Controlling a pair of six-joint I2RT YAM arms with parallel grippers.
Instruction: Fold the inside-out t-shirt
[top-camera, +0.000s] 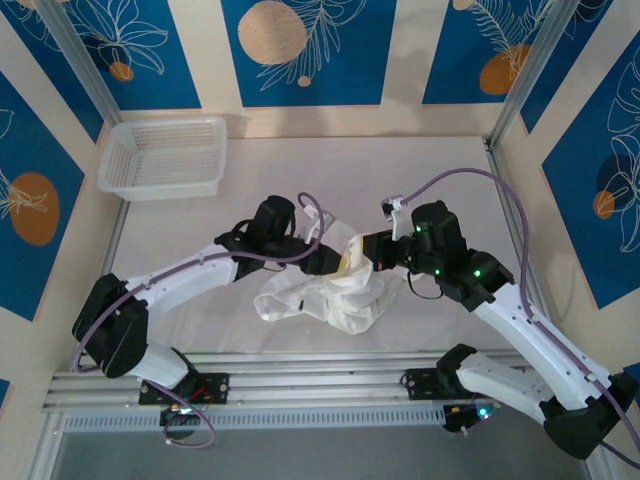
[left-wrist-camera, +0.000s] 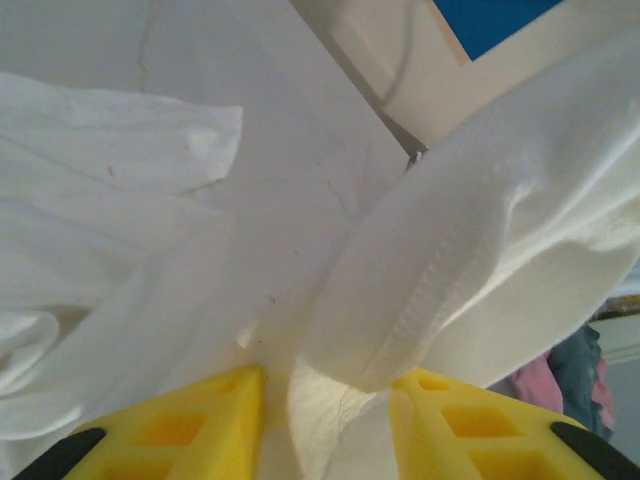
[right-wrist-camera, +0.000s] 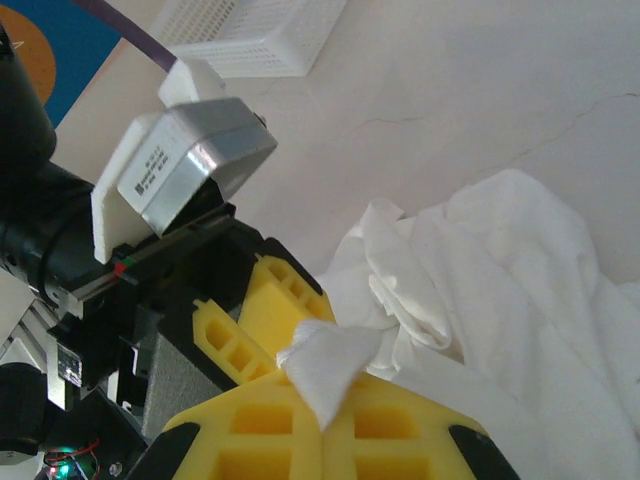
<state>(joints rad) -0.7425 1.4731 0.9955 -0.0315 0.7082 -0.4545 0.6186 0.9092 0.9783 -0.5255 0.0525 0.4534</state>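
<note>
- Top external view: the inside-out t-shirt (top-camera: 325, 295) is seen crumpled in a heap on the worktop (top-camera: 300, 170), between the two arms. The left claw (top-camera: 328, 256) and the right claw (top-camera: 366, 252) are brought close together at its far edge. With so little room, fingers could be knocked together if either arm is swung inward. No hem or sleeve is laid out flat, so the layers could be lifted twisted. The mesh basket (top-camera: 165, 155) stands well apart in the far left corner and is judged no hazard.
- Left wrist view: the yellow fingers (left-wrist-camera: 200, 435) are seen apart, with a thick bunch of fabric and a stitched fold between them. Whether the bunch is clamped cannot be told. A loose hold could let the thin cloth slip out under a pull. If several layers are caught, the shirt could be dragged as one lump.
- Right wrist view: the right claw is pressed together on a small corner of the fabric. So shallow a pinch could be lost under tension. The left claw's body is just beside, so cloth could be snagged on it.
</note>
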